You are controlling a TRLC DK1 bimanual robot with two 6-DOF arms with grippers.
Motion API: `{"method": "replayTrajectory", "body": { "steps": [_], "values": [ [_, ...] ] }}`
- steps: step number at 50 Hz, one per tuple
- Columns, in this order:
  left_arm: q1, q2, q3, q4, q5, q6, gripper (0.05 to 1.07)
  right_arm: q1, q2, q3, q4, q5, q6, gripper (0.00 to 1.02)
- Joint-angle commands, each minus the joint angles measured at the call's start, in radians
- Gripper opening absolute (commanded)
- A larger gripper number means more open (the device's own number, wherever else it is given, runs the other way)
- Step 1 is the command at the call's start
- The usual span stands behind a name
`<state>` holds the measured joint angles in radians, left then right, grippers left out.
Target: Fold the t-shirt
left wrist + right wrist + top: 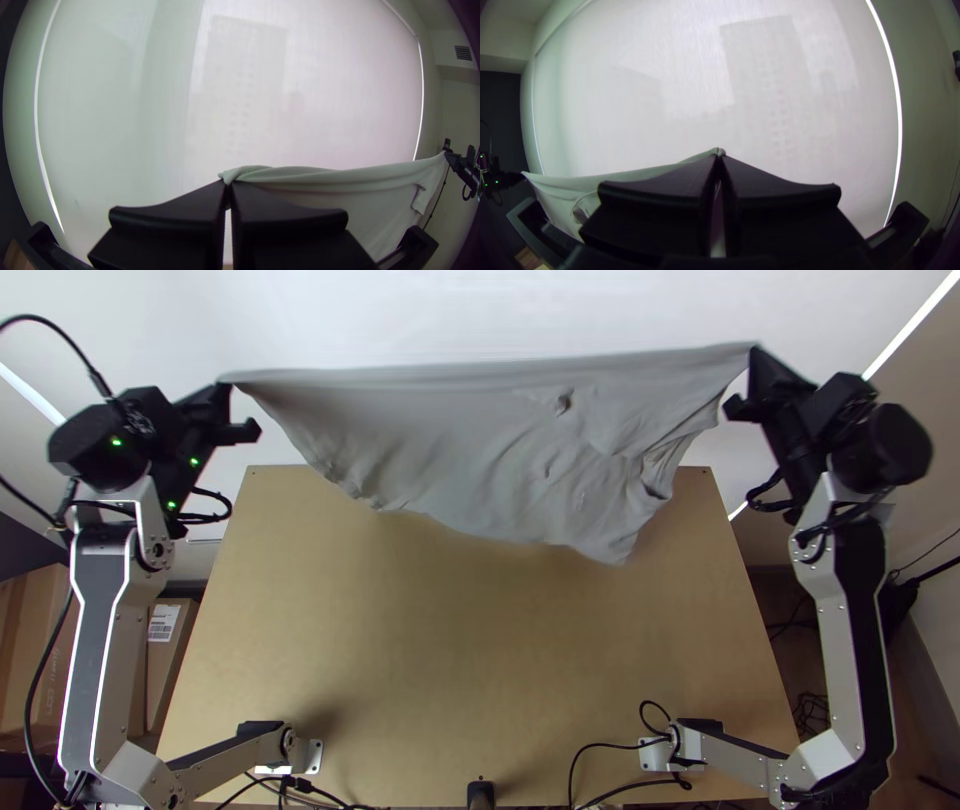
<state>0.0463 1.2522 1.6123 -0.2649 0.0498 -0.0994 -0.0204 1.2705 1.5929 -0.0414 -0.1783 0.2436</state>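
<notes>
1. Shirt (470,450): grey, stretched between the claws, raised at the table's (480,660) far side. Chief risk: bunched landing, from uneven lowering.
2. Lesser risk: one end slipping free, from overpulling.
3. Least: creases folded in, from the crumpled lower edge.
4. Left arm (96,620), right arm (842,620): raised, extended, wide apart.
5. Left claw (228,186), right claw (719,157): each pinching a top-edge end.
</notes>
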Motion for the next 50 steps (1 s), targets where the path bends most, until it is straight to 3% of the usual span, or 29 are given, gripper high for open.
{"method": "replayTrajectory", "body": {
  "steps": [1,14,25,33,43,50],
  "values": [
    [0.027,-0.053,0.112,0.038,-0.080,-0.020,0.08,-0.019,-0.048,0.122,0.049,0.069,0.040,0.02],
    [0.033,-0.181,0.265,0.053,-0.137,-0.005,0.08,-0.024,-0.261,0.162,0.029,0.069,0.069,0.02],
    [0.040,-0.361,0.282,0.076,-0.173,-0.005,0.08,-0.024,-0.494,0.151,-0.084,0.076,0.079,0.02],
    [0.040,-0.447,0.278,-0.008,-0.174,-0.010,0.08,-0.019,-0.568,0.193,-0.166,0.085,0.083,0.02],
    [-0.022,-0.499,0.135,-0.126,-0.157,-0.040,0.08,0.005,-0.542,0.167,-0.279,0.083,0.131,0.02],
    [-0.046,-0.533,-0.049,-0.215,-0.120,-0.071,0.08,0.069,-0.548,-0.033,-0.321,0.083,0.146,0.02]
  ]
}}
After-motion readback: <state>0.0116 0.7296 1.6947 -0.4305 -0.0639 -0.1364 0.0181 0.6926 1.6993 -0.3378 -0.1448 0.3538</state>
